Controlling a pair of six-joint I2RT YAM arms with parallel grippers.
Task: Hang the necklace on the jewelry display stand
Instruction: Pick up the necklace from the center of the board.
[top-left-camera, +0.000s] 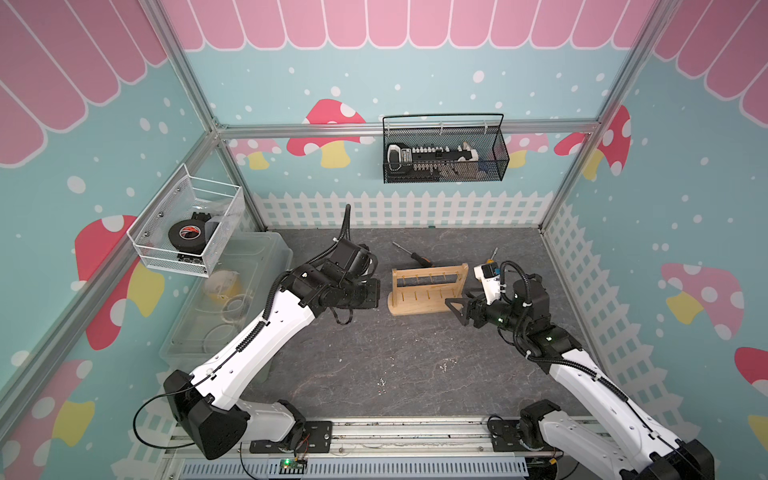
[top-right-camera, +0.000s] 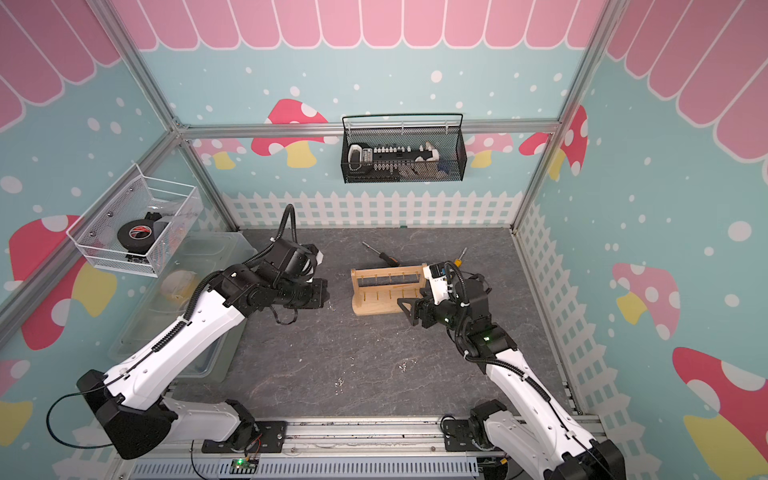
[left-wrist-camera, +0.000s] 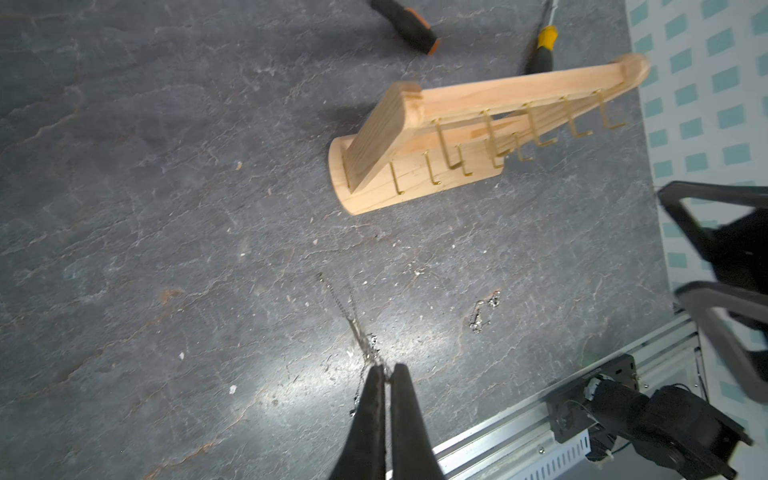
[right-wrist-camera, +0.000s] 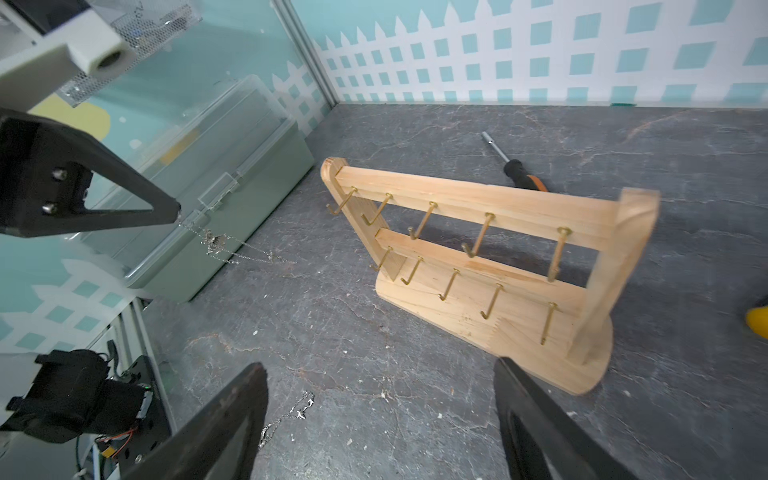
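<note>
Necklace (left-wrist-camera: 365, 345) in left end effector (left-wrist-camera: 387, 372); screwdriver (left-wrist-camera: 409, 27) behind stand (left-wrist-camera: 419, 183), loose chain (left-wrist-camera: 482, 309) nearby.

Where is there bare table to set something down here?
Bare: front middle by the rail, save small chains; back strip along the fence behind the orange-black screwdriver. Crowded: around the jewelry display stand, left gripper and right gripper flanking it.

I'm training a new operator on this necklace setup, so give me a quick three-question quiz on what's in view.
1. True or false: the left hand pinches a necklace.
2. Which hand is open? A left hand, B right hand.
3. Fill in: behind the wooden stand lie two ____.
Key: 1 true; 2 B; 3 screwdrivers.
</note>
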